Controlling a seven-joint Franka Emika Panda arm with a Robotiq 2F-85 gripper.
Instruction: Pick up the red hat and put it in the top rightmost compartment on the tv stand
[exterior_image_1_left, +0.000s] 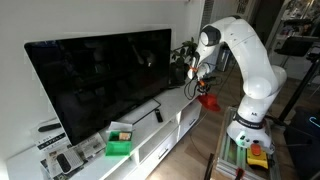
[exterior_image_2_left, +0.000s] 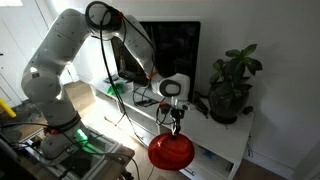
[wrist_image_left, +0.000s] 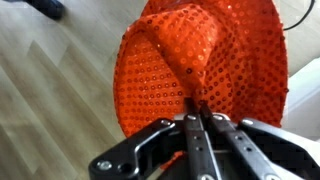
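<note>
The red hat (exterior_image_2_left: 172, 150) hangs in the air directly below the pincer (exterior_image_2_left: 176, 113), which is clenched on its fabric. It hangs just before the end of the tv stand (exterior_image_2_left: 238, 150), so the compartment should lie behind the hat.

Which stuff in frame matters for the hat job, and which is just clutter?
Job:
- red hat, pinched in the shut gripper
- tv stand; its top rightmost compartment is in view

Lying about:
- TV
- green box
- potted plant
</note>
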